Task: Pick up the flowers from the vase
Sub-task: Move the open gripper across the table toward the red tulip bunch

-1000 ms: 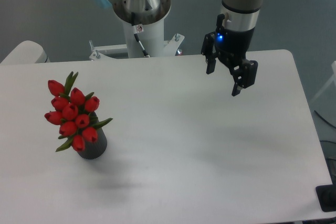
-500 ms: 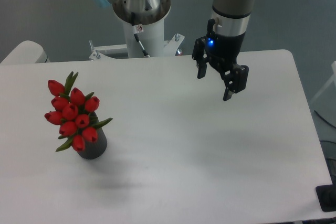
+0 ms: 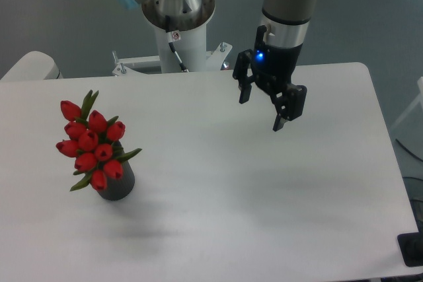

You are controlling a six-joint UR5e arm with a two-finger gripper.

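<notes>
From the one fixed camera, the task looks barely begun: the red tulips [image 3: 91, 143] sit in the dark grey vase [image 3: 119, 185] at the near left of the white table [image 3: 231, 196], the bunch leaning out toward the far left and standing wider than the vase mouth. Nothing touches them. All of the work is left, by my reading: crossing to the vase, closing on the bunch, and lifting it clear.

The gripper [image 3: 260, 109] hangs above the table's far right half, well apart from the flowers. Its two black fingers [image 3: 280, 111] point down, spread wide with nothing between them. The wrist above them stands almost upright, a blue light showing on its side, and the arm rises out of the top of the frame near the robot's white base column [image 3: 177, 37].
</notes>
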